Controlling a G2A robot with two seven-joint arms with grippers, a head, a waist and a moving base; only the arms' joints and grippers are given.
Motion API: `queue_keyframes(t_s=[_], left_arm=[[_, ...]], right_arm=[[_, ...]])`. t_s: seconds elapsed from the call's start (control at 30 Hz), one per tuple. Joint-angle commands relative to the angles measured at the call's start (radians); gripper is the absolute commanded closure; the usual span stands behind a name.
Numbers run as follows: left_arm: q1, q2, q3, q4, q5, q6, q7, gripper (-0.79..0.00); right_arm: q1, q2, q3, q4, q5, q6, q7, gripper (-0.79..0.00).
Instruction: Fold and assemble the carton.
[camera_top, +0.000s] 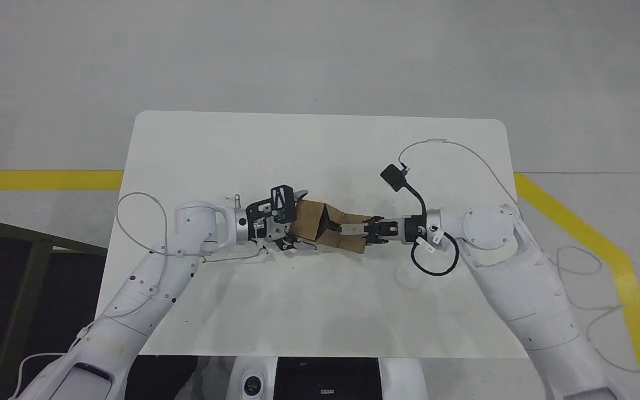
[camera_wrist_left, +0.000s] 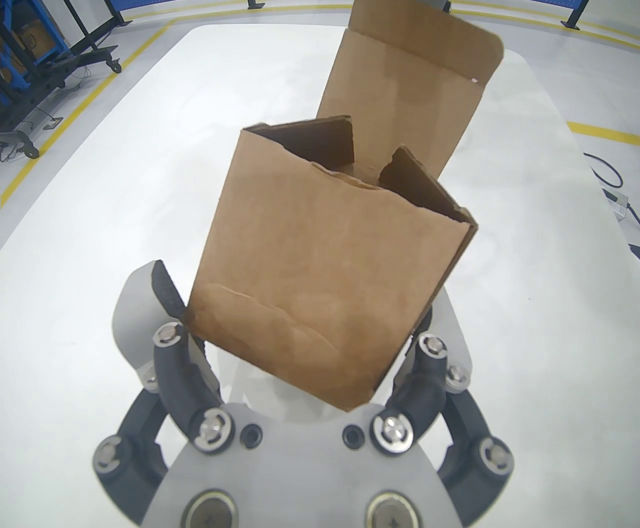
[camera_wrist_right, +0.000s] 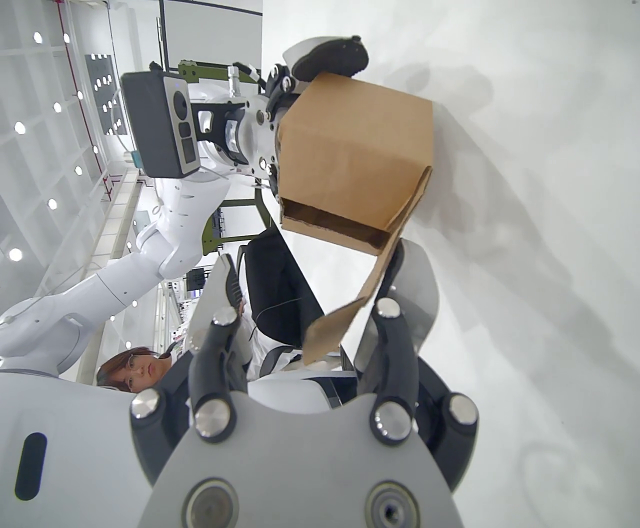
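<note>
A brown carton (camera_top: 322, 222) is held well above the white table (camera_top: 320, 140), near its middle. My left gripper (camera_top: 290, 222) is wide open around its closed end; in the left wrist view the carton (camera_wrist_left: 325, 280) sits between both fingers (camera_wrist_left: 165, 295), open end away, with short flaps and one long lid flap (camera_wrist_left: 400, 95) standing up. My right gripper (camera_top: 362, 230) faces the open end. In the right wrist view the gripper (camera_wrist_right: 320, 265) is open, and the carton's (camera_wrist_right: 350, 150) long flap (camera_wrist_right: 370, 285) hangs between the fingers, close to one finger (camera_wrist_right: 415, 280).
A thin cable (camera_top: 470, 155) loops over the table's right part, another cable (camera_top: 140, 205) by the left edge. The far half of the table is bare white surface. Yellow floor tape (camera_top: 60, 180) runs beside the table.
</note>
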Motion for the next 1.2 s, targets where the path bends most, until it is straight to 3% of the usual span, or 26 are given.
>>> queue_keyframes(t_s=[0.0, 0.23, 0.37, 0.53, 0.9, 1.17], left_arm=[[0.000, 0.000, -0.001, -0.001, 0.000, -0.001, 0.001, -0.785], [0.000, 0.001, -0.008, -0.001, -0.017, -0.006, 0.004, -0.785], [-0.002, 0.002, -0.017, -0.002, -0.038, -0.017, -0.001, -0.785], [0.002, 0.004, -0.025, -0.019, -0.064, -0.041, -0.009, -0.785], [0.010, 0.006, -0.032, -0.041, -0.089, -0.052, -0.041, -0.785], [0.013, 0.007, -0.033, -0.039, -0.081, -0.047, -0.045, -0.785]], right_arm=[[0.026, -0.006, -0.024, 0.019, -0.006, -0.005, -0.004, -0.505], [0.089, -0.021, -0.082, 0.088, -0.022, 0.008, -0.008, -0.471], [0.092, -0.022, -0.092, 0.122, -0.026, 0.006, -0.014, -0.425], [0.092, -0.025, -0.098, 0.140, -0.023, -0.015, -0.034, -0.422], [0.169, -0.055, -0.167, 0.217, 0.005, -0.067, -0.057, -0.468], [0.157, -0.060, -0.159, 0.238, 0.062, -0.130, -0.074, -0.551]])
